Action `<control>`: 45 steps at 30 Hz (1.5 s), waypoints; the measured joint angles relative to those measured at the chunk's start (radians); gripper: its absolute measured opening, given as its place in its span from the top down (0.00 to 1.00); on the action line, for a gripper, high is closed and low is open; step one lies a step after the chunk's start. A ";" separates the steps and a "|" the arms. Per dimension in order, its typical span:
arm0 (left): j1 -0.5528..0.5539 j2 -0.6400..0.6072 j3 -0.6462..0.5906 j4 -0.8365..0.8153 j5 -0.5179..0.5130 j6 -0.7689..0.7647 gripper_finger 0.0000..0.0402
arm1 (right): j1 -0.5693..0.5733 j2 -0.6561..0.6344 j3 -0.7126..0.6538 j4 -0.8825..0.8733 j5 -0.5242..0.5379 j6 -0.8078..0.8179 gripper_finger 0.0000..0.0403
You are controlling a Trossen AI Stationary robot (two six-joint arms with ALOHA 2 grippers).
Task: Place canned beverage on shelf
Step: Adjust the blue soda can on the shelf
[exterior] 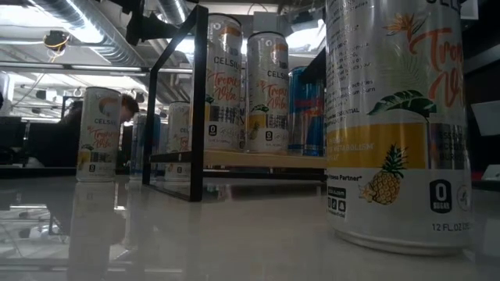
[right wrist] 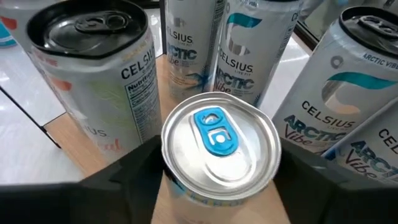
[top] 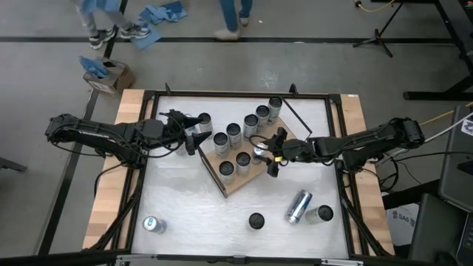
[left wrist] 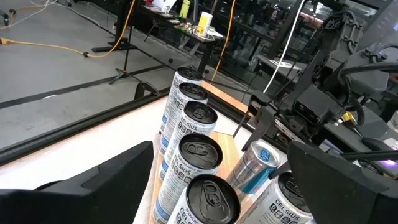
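Can [right wrist: 219,155] upright on shelf [top: 235,185], betw. right gripper [top: 269,155] jaws.

I see a silver-topped can [right wrist: 219,152] with a bright blue tab, standing on the light-brown wood-grain shelf [top: 238,182] with its black frame. Around it I note white cans [right wrist: 242,46] with teal swirls and black lettering; the near can [exterior: 398,117] shows a yellow band, pineapple, green leaves, orange script
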 joint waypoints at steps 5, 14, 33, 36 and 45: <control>0.000 0.000 0.000 0.000 0.000 0.000 0.09 | 0.000 0.000 0.000 0.000 0.000 -0.002 0.49; 0.000 0.000 0.000 -0.005 0.000 0.000 0.09 | -0.027 -0.044 0.000 -0.055 0.004 -0.030 0.45; 0.000 0.000 -0.001 -0.037 0.000 0.000 0.09 | -0.349 -0.262 0.000 -0.308 -0.306 -0.259 0.45; 0.000 0.000 -0.001 -0.037 0.000 0.000 0.09 | -0.395 -0.272 0.000 -0.312 -0.354 -0.298 0.45; 0.000 0.000 -0.001 -0.037 0.000 0.000 0.09 | -0.509 -0.271 0.000 -0.328 -0.457 -0.397 0.45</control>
